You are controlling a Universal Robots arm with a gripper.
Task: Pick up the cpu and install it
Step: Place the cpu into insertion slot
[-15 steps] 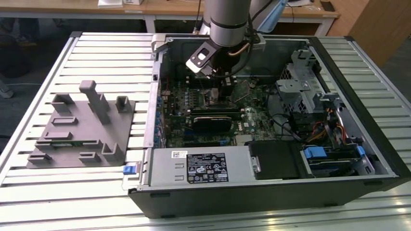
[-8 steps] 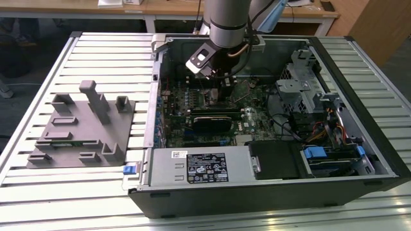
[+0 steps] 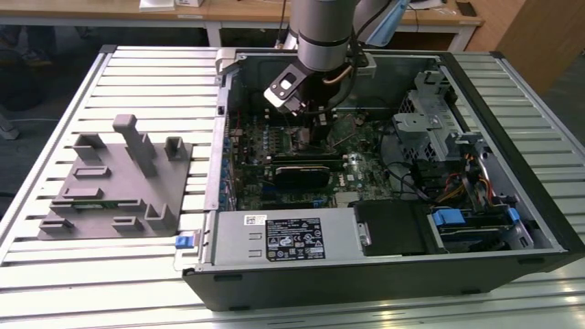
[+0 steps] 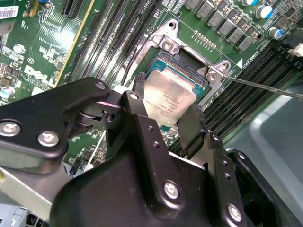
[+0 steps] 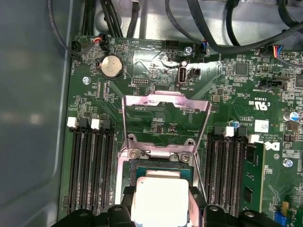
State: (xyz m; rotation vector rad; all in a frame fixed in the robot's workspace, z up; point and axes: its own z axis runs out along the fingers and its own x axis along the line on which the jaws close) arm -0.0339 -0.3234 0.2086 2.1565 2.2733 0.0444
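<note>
Slatted metal counter [image 3: 137, 68], exterior view: a wooden desk [image 3: 246, 14] stands behind it.
- Computer case [image 3: 384, 274], black, lying open on the counter with its green motherboard [image 3: 274, 151] exposed.
- Grey plastic fixture [image 3: 119, 185] with upright blocks, on the counter at the exterior view's left, just beside the case.
- Arm [image 3: 325, 34], silver-grey, reaching down into the case over the middle of the motherboard.

Second wrist view:
- Pincer [image 4: 168, 94], black, clenched on the cpu [image 4: 170, 97], with one of its fingers [image 4: 189, 125] against each of two opposite edges.
- The cpu is a flat square chip with a pale silver top. It sits over the opening of the socket frame [image 4: 169, 43].
- It appears to lie at or just above the socket bed; whether it is fully seated cannot be told.
- Thin metal lever [image 4: 265, 87], running out from the corner of the frame.
- Dark memory slots [image 4: 246, 94], in rows on both sides of the socket.

First wrist view:
- The cpu [image 5: 160, 198] is between the two fingertips, within the socket frame.
- Load plate [image 5: 165, 123], bright metal, swung up and open beyond the cpu.
- Coin cell [image 5: 112, 66], round and silver, further along the board near a cluster of black cables [image 5: 203, 28].
</note>
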